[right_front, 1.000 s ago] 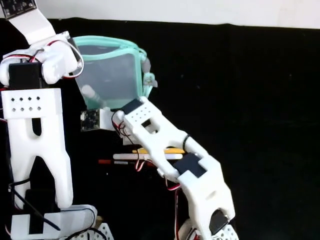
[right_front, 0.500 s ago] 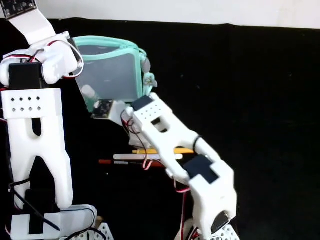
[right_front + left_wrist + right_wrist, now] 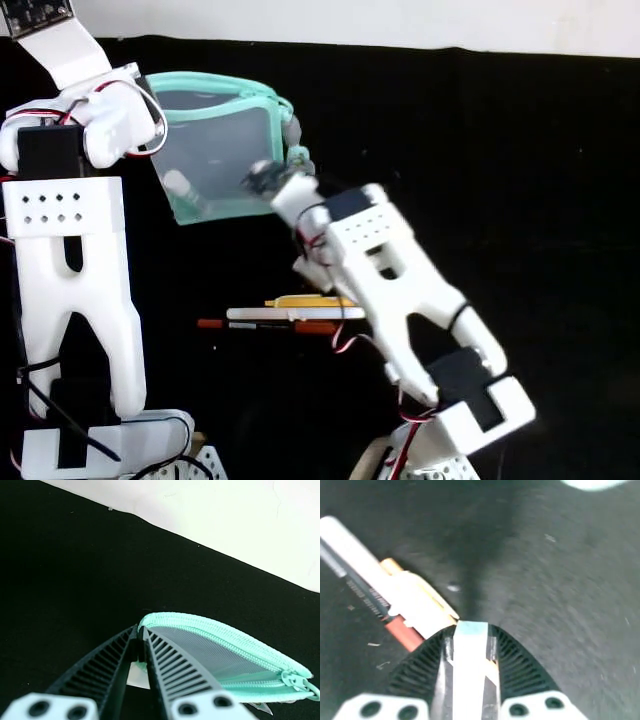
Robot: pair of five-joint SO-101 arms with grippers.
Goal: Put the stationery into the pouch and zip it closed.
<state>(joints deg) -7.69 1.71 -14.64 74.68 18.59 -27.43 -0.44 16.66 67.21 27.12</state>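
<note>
Left end effector point(image 3: 139, 632), seen from its own wrist, has its ribbed black jaws pressed together on the mint-green rim of the pouch point(image 3: 215, 652). The pouch's translucent wall curves away from the grip, and the zipper pull point(image 3: 299, 682) sits at the far end of that rim. The black desk point(image 3: 60, 555) lies behind the pouch.

From the right wrist, the right end effector point(image 3: 468, 629) is clamped on a pale flat strip point(image 3: 468, 672) with a light-blue end that just clears the jaw tips. Past those tips a white pen point(image 3: 350, 542), a yellow pen point(image 3: 417, 602) and a red-tipped pen point(image 3: 400, 630) lie side by side on the desk.

From the high camera, the left arm meets the pouch at its far corner. The right arm's wrist hangs over the pouch's opposite side, close to the zipper pull. A small white cylinder point(image 3: 180, 185) shows through the pouch's wall, inside it. The three pens lie together on the desk, well apart from the pouch on the side nearer the arm bases.
</note>
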